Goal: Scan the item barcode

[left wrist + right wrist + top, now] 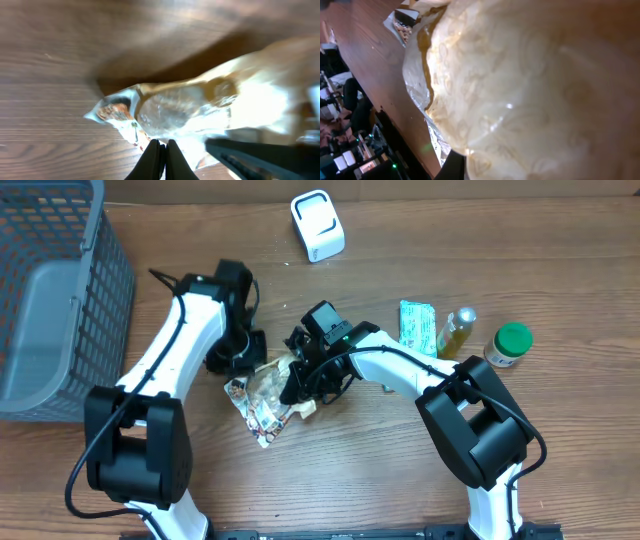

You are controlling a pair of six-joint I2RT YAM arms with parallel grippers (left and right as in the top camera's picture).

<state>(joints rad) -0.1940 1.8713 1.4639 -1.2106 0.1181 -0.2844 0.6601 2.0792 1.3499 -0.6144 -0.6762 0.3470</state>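
My right gripper (pixel 300 378), clamped on the snack bag (pixel 262 402), holds it lying diagonally, well apart from the scanner (pixel 318 225).

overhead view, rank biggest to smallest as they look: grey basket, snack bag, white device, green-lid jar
1. grey basket
2. snack bag, partly covered
3. white device
4. green-lid jar

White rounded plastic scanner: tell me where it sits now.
Overhead view: the white rounded plastic scanner stands at the far edge of the wooden table, near centre, right of the grey mesh basket.
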